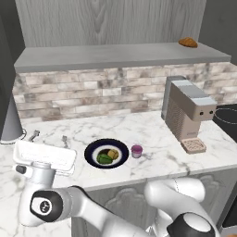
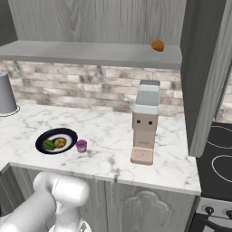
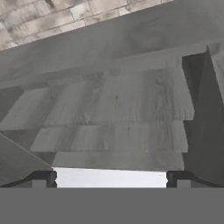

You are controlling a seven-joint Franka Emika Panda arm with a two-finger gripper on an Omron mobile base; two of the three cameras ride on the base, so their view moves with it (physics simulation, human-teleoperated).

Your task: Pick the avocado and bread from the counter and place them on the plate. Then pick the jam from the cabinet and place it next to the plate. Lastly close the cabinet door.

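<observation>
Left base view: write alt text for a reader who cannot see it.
A plate on the marble counter holds the avocado and bread, with the jam just to its right. A coffee machine stands further right.

- White marble counter [image 1: 152,159] with grey veins and pale grey edge, running along a brick backsplash.
- Plate [image 1: 92,149] with navy rim, near the front edge of the counter, left of centre.
- Pink-purple jam [image 1: 136,151] jar, upright, just beside the plate on its right, apart from the rim.
- Grey-and-beige coffee machine [image 1: 187,112], standing toward the right end of the counter, with drip tray facing forward.
- Grey cylindrical container [image 2: 6,94], at the far left of the counter near the wall.
- Plain grey shelf board [image 1: 115,55] of the upper cabinet, bearing an orange-brown croissant-shaped piece [image 1: 188,42] near its right end.
</observation>
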